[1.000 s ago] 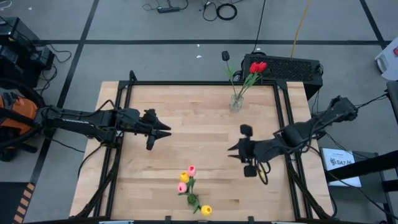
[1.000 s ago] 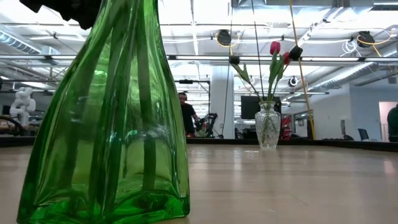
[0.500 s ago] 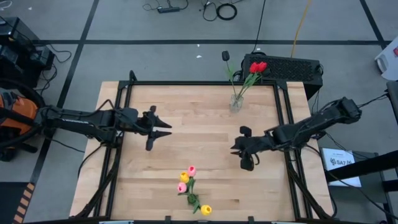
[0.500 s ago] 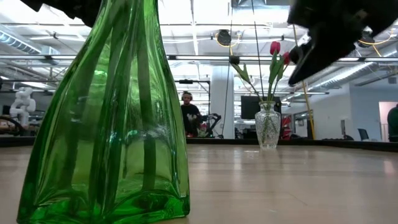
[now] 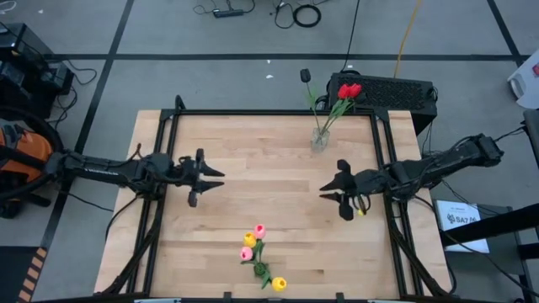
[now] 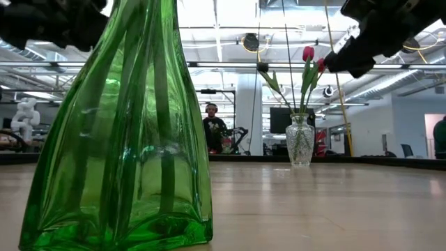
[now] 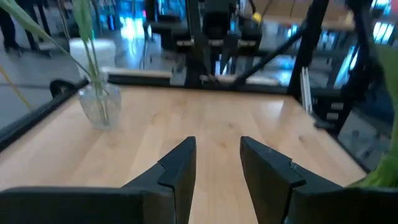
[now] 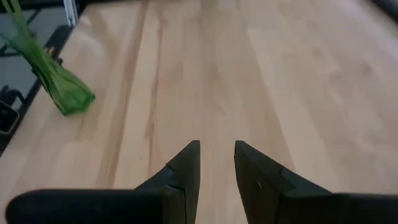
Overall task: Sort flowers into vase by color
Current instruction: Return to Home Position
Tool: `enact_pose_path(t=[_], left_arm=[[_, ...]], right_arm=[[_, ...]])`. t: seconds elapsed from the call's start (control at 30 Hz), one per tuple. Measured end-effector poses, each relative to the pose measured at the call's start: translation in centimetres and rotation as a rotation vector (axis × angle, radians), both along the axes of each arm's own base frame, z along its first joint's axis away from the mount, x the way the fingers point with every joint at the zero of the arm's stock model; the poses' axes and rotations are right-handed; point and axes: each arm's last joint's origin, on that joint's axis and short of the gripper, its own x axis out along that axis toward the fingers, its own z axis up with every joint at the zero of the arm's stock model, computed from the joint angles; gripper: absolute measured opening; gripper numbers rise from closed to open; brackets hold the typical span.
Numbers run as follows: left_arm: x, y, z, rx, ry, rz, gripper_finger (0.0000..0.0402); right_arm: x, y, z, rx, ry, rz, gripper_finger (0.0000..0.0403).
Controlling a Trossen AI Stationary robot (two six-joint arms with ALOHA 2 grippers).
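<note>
A clear glass vase [image 5: 319,139] stands near the table's far edge with red tulips [image 5: 349,90] and a black one [image 5: 305,76] in it; the low view shows it [image 6: 300,140] far off. A green glass vase [image 5: 261,269] stands at the near edge with pink [image 5: 259,230] and yellow [image 5: 279,284] tulips, and it fills the low view's left [image 6: 118,139]. My left gripper [image 5: 217,178] hovers open over the table's left half. My right gripper [image 5: 323,191] hovers open, with a narrow gap, over the right half. Neither touches anything.
Bare wooden tabletop [image 5: 269,181] lies between the two grippers. A black frame rail [image 5: 383,151] runs along the table's edges. The left wrist view looks toward the clear vase [image 7: 99,102]; the right wrist view looks toward the green vase [image 8: 65,93]. A person [image 6: 211,129] stands in the room beyond.
My right gripper has drawn back toward the table's right and far edges and turned about its wrist, staying open and empty. My left gripper has pulled back a little toward the left edge. The vases and flowers have stayed where they were.
</note>
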Motion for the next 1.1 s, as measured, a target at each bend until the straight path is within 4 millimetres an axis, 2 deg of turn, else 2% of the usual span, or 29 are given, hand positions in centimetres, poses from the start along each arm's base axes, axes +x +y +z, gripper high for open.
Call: enact_pose_path(t=[0.2, 0.3, 0.53, 0.7, 1.1], left_arm=[[-2.9, 0.2, -0.9, -0.01, -0.144, 0.025, 0.0132], [-4.2, 0.3, -1.4, -0.031, -0.154, 0.026, 0.0132], [-6.0, 0.1, -2.4, -0.044, -0.274, -0.051, 0.0132], [-5.8, -0.2, -3.7, -0.063, -0.307, -0.157, 0.0132], [-5.6, 0.0, -5.1, -0.041, -0.198, -0.078, 0.0132]], right_arm=[[-1.1, -0.9, 1.3, -0.023, -0.065, -0.012, 0.0091], [-1.5, -1.2, 1.5, -0.029, -0.066, -0.019, 0.0091], [-1.9, -1.3, 1.6, -0.031, -0.072, -0.019, 0.0091], [-1.9, -1.3, 1.6, -0.031, -0.07, -0.019, 0.0091], [-2.1, -1.4, 1.2, -0.043, -0.024, -0.017, 0.0091]])
